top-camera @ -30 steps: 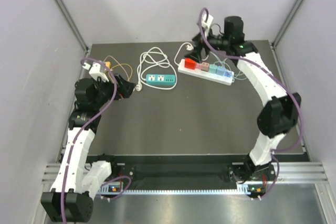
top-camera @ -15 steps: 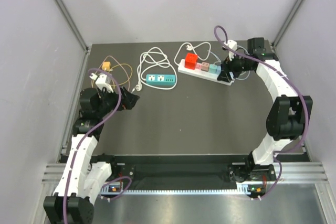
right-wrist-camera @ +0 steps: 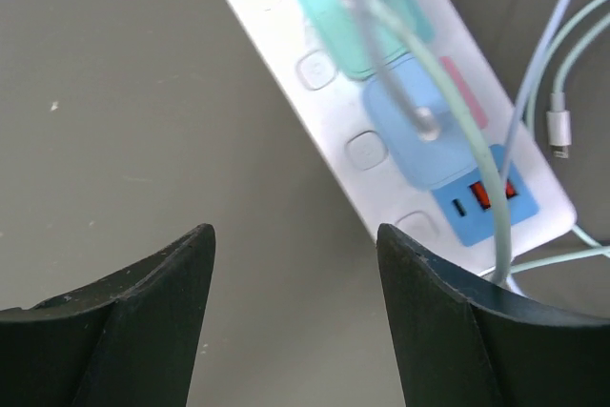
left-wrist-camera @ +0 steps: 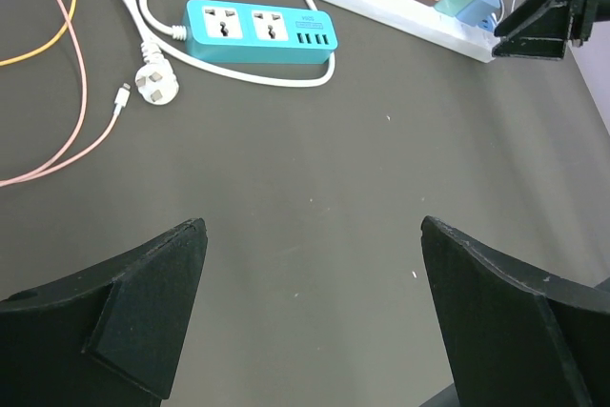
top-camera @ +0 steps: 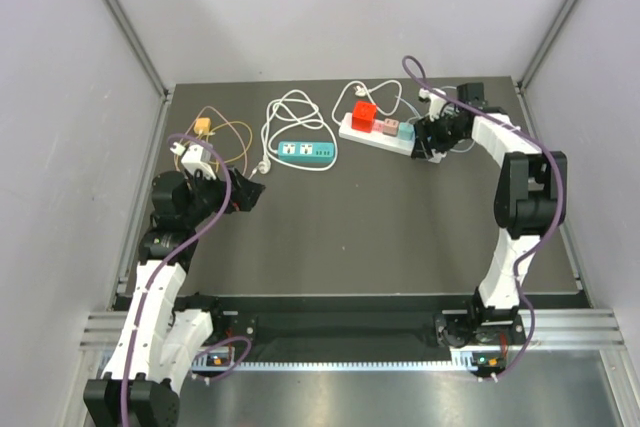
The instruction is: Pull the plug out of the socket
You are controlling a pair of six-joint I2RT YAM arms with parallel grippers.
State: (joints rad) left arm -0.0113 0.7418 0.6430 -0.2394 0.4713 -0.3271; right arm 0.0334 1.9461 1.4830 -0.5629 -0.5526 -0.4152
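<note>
R claw (right-wrist-camera: pixel 295 235) hangs over the right end of the white power strip (right-wrist-camera: pixel 329 111). Jaws are spread wide, nothing gripped. Btwn the fingers there's only bare table (top-camera: pixel 400 237), w/ the strip's near edge by the right finger. Can't tell if the claw touches the strip.

Wrist cam: teal plug (right-wrist-camera: pixel 355 11) and blue plug (right-wrist-camera: pixel 416 126) are seated in the strip side by side, each w/ a pale cable rising toward the lens. Past the blue one, at the strip's very end, is a blue USB panel (right-wrist-camera: pixel 484 199) w/ a pale cable crossing it. A small cable connector (right-wrist-camera: pixel 559 132) lies on the table just beside the strip.

Top cam: the strip lies angled at the back of the table. It has a red cube plug (top-camera: pixel 364 113) near its left end, then a pink plug (top-camera: pixel 383 127), then teal and blue. The R claw is at the blue-plug end.

L claw (left-wrist-camera: pixel 313 235) is wide open too and empty, above bare table on the left side, well apart from the white strip. Ahead of it lies a teal power strip (left-wrist-camera: pixel 257 30), its white cord (left-wrist-camera: pixel 286 84) looped around it. Its white wall plug (left-wrist-camera: pixel 155 85) lies loose on the table. Thin orange and pink cables (left-wrist-camera: pixel 82 83) lie further left.
</note>
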